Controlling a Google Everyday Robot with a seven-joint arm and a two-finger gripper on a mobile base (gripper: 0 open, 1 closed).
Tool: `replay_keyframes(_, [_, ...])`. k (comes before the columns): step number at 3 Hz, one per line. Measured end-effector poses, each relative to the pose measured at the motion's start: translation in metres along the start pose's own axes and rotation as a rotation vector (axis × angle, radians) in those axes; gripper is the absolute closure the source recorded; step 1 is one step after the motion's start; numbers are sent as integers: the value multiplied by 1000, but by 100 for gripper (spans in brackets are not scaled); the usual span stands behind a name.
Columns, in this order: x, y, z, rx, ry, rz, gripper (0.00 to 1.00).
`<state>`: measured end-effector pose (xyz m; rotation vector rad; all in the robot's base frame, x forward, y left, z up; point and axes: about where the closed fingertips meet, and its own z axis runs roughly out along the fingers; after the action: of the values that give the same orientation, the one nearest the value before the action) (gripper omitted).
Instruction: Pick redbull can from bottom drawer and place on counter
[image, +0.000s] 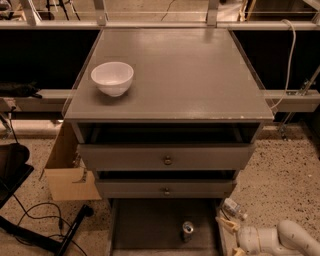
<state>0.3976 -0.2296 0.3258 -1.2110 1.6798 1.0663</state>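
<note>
The redbull can (187, 230) stands upright on the dark floor of the open bottom drawer (145, 225), near its front middle; its silver top shows. My gripper (231, 238) is at the bottom right, just outside the drawer's right wall and to the right of the can, pointing left on its white arm (280, 239). Its two yellowish fingers are spread apart and hold nothing. The counter (185, 75) is the grey cabinet top above.
A white bowl (112, 77) sits on the counter's left side. Two knobbed drawers (166, 160) stand slightly open above the bottom one. A clear plastic bottle (234, 208) lies on the floor by my gripper. A cardboard box (67, 172) and cables lie on the left.
</note>
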Motion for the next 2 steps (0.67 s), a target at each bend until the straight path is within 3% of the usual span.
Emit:
replay_keyframes(1, [13,-13,33,-70,-20,-43,0])
replay_keyframes(2, [28,-37,66,-92,-69,-94,0])
